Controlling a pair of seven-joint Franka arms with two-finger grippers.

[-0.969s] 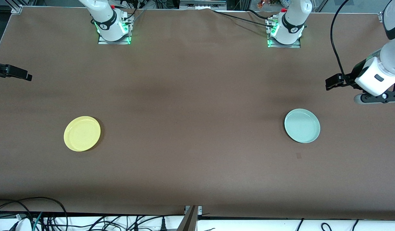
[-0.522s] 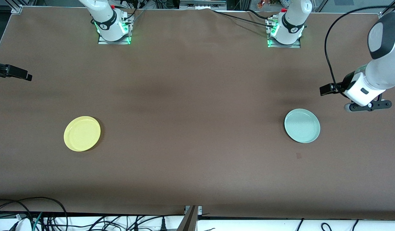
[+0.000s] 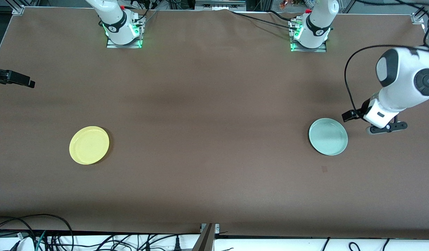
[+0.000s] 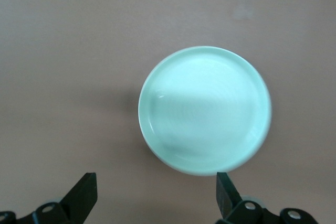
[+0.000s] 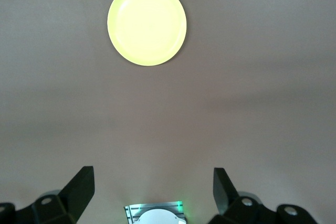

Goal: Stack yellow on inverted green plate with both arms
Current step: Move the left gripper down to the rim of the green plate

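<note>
The yellow plate [image 3: 89,145] lies hollow side up on the brown table toward the right arm's end; it also shows in the right wrist view [image 5: 147,23]. The pale green plate [image 3: 328,136] lies hollow side up toward the left arm's end and fills the middle of the left wrist view [image 4: 205,109]. My left gripper [image 3: 387,127] hangs just beside the green plate, at the table-end side of it; its jaws stand wide open and empty [image 4: 156,179], one fingertip [image 4: 224,187] close to the rim. My right gripper [image 5: 152,174] waits high up, open and empty, far from the yellow plate.
The brown table [image 3: 214,115] carries only the two plates. The right arm's green-lit base [image 3: 123,29] and the left arm's base [image 3: 309,33] stand along the edge farthest from the front camera. Cables [image 3: 44,237] lie below the nearest edge.
The left arm has swung in from the table's end and come down beside the green plate. The right arm and both plates have not moved.
</note>
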